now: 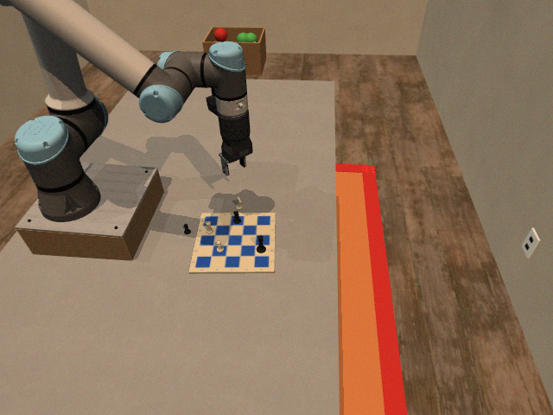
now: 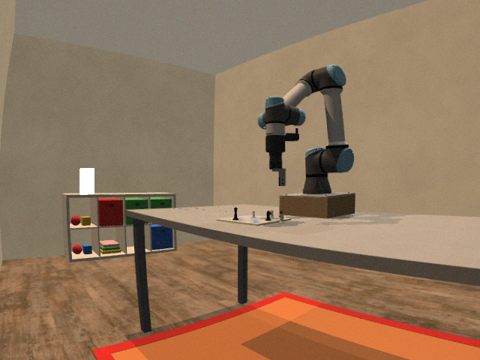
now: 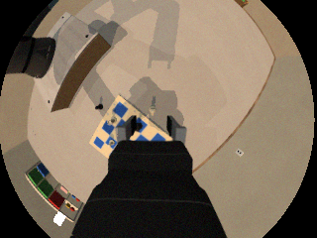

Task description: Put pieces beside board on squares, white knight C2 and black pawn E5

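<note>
The small blue-and-tan chessboard lies on the grey table. The white knight stands off the board, just beyond its far edge. The black pawn stands off the board's left side, towards the robot base. On the board stand two black pieces and two white pieces. My gripper is open and empty. It points down and hangs high above the table, about straight over the white knight.
The robot's wooden base block stands left of the board. A wooden box with balls sits on the floor beyond the table's far end. The table's right edge borders an orange-red mat. A shelf stands by the wall.
</note>
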Robot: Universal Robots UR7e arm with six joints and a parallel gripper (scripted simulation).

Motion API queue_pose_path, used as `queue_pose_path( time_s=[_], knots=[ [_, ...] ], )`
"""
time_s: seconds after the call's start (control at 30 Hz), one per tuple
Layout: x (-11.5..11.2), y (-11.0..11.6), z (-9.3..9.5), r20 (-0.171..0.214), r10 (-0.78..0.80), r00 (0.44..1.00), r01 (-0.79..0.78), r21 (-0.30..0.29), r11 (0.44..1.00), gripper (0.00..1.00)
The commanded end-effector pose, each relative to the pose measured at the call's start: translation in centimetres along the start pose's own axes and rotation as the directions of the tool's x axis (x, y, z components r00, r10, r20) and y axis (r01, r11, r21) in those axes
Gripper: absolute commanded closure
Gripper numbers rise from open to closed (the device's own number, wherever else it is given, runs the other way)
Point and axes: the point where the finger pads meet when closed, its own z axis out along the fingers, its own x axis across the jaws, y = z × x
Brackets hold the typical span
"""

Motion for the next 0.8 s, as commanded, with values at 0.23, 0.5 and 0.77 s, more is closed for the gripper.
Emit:
queue_pose_path(
  time_s=[0.23, 0.5, 0.77],
  knots=[
    [0.1, 0.0, 4.0, 0.002, 0.000, 1.000, 0.000, 0.001, 1.000, 0.00],
    [0.0, 0.0, 4.3, 0.002, 0.000, 1.000, 0.000, 0.002, 1.000, 0.27],
    [0.0, 0.0, 4.3, 0.002, 0.000, 1.000, 0.000, 0.002, 1.000, 0.27]
  ],
)
